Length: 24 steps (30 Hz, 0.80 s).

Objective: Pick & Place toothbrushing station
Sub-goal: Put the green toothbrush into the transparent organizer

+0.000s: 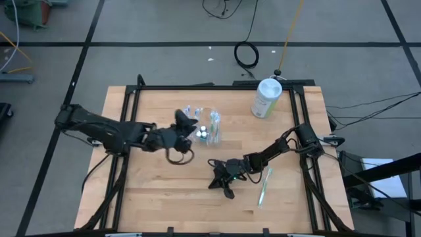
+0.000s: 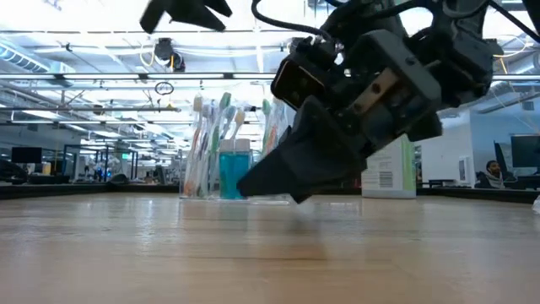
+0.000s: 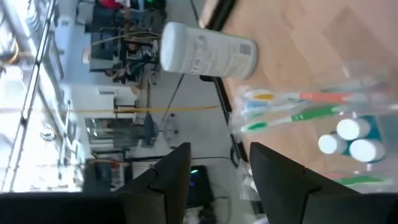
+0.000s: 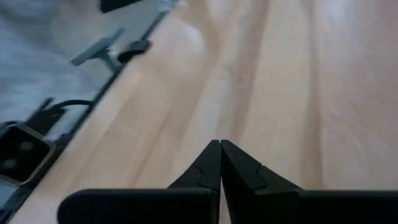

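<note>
The toothbrushing station (image 1: 208, 129) is a clear plastic holder that stands upright on its base at the table's middle. It holds several toothbrushes and three small blue bottles; it also shows in the low view (image 2: 221, 160) and the left wrist view (image 3: 348, 118). My left gripper (image 1: 189, 124) is open and empty. It hovers just to the left of the holder's top, with its fingers (image 3: 171, 177) short of the brush heads. My right gripper (image 1: 221, 182) is shut and empty, low over bare wood (image 4: 280, 93) nearer the front; it also shows in the low view (image 2: 261, 181).
A tall white-and-green canister (image 1: 266, 97) stands at the far right of the table. A loose toothbrush (image 1: 265, 187) lies on the wood right of my right gripper. Black frame rails (image 1: 125, 112) run along the table's left, right and far edges.
</note>
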Each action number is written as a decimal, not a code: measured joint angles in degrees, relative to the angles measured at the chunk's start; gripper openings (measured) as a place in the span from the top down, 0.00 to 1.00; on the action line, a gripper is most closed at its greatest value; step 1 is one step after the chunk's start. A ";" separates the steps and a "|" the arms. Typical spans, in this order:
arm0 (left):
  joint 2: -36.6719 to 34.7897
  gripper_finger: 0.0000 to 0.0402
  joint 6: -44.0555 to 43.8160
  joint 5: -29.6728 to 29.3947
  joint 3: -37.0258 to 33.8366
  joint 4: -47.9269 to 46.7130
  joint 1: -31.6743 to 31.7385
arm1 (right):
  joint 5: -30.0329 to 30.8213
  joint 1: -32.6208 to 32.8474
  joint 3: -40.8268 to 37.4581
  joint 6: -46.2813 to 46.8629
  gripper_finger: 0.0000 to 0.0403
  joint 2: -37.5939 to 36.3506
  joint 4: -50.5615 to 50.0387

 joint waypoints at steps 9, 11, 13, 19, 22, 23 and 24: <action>-6.60 0.58 -26.65 0.16 0.00 -7.73 -2.95 | -8.06 -0.73 0.04 -0.80 0.96 -7.61 -3.82; -7.45 0.58 -33.64 0.15 0.00 -8.76 -3.17 | -5.16 -0.06 0.01 1.39 0.95 -11.42 -10.12; -8.19 0.58 -38.70 0.16 0.00 -10.93 -3.41 | -0.41 0.89 0.04 4.95 0.94 -16.23 -19.78; -9.01 0.58 -45.47 0.36 0.00 -18.27 -4.09 | 14.98 5.33 0.02 22.57 0.89 -27.72 -49.30; -9.01 0.58 -47.19 0.75 0.00 -20.44 -4.13 | 15.23 6.90 0.04 33.39 0.85 -30.96 -60.90; -8.94 0.58 -47.67 0.75 0.00 -20.73 -4.11 | 15.27 7.48 0.04 37.19 0.83 -31.66 -64.65; -8.90 0.58 -48.19 0.82 0.00 -20.90 -4.11 | 15.35 8.06 0.04 41.30 0.82 -32.12 -67.92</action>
